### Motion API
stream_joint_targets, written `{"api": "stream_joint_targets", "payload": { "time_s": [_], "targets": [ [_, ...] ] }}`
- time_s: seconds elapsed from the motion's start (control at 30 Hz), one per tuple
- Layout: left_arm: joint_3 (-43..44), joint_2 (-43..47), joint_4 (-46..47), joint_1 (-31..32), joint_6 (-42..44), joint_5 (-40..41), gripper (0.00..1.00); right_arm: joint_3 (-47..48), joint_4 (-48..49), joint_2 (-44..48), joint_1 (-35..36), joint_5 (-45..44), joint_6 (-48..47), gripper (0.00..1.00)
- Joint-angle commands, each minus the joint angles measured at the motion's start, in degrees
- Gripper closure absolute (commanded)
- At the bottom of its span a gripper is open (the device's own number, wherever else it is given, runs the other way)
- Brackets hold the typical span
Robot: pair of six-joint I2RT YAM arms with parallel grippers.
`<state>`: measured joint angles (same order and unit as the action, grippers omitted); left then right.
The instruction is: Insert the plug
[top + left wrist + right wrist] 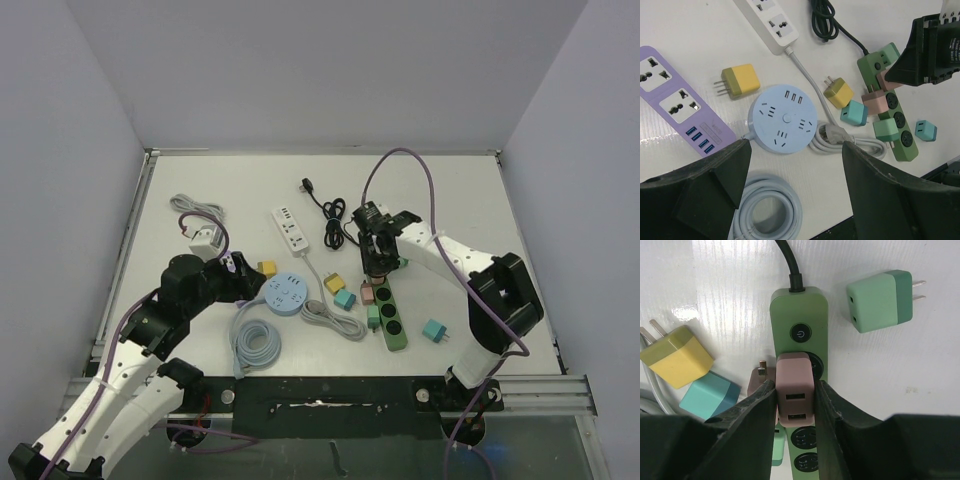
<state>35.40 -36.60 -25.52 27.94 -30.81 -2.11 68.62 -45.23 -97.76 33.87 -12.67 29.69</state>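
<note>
The green power strip lies on the white table with its black cord at the far end; it also shows in the top view and the left wrist view. My right gripper is shut on a pink plug, held upright over the strip's first socket just below the round switch. I cannot tell whether its prongs are seated. In the top view the right gripper is at the strip's far end. My left gripper is open and empty, above the round blue socket.
A second pink plug lies against the strip's left side, with yellow and teal plugs beyond it. A green plug lies to the right. A purple strip, white strip, black cable and coiled blue cable are around.
</note>
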Motion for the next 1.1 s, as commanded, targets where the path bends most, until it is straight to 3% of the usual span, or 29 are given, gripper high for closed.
{"api": "stream_joint_targets", "payload": {
  "time_s": [0.0,0.4,0.5,0.63,0.8,0.93,1.07],
  "targets": [
    [0.6,-0.3,1.7,-0.2,0.6,0.4,0.28,-4.3,12.0,-5.4,-2.0,-6.2,2.4,1.0],
    [1.2,-2.9,2.6,-0.5,0.5,-1.3,0.28,7.1,16.3,-6.1,-5.9,-2.8,-3.4,0.99],
    [1.1,-3.3,3.2,-0.5,0.1,-1.4,0.28,7.7,14.6,-5.1,-5.4,-3.7,-3.2,0.85],
    [1.2,-4.1,4.7,-0.5,-0.5,-2.5,0.28,8.5,10.7,-1.7,-3.2,-7.1,-2.8,0.56],
    [1.8,-5.8,6.7,-0.4,-0.8,-4.7,0.28,6.3,5.9,6.0,-0.8,-9.4,1.3,0.34],
    [1.1,-5.8,8.6,-0.3,-1.2,-6.9,0.28,0.4,3.1,11.7,2.7,-8.9,4.2,0.3],
    [-0.1,-5.2,10.3,-0.3,-2.9,-8.4,0.28,-4.4,0.9,12.9,7.9,-6.3,9.6,0.33]
  ]
}}
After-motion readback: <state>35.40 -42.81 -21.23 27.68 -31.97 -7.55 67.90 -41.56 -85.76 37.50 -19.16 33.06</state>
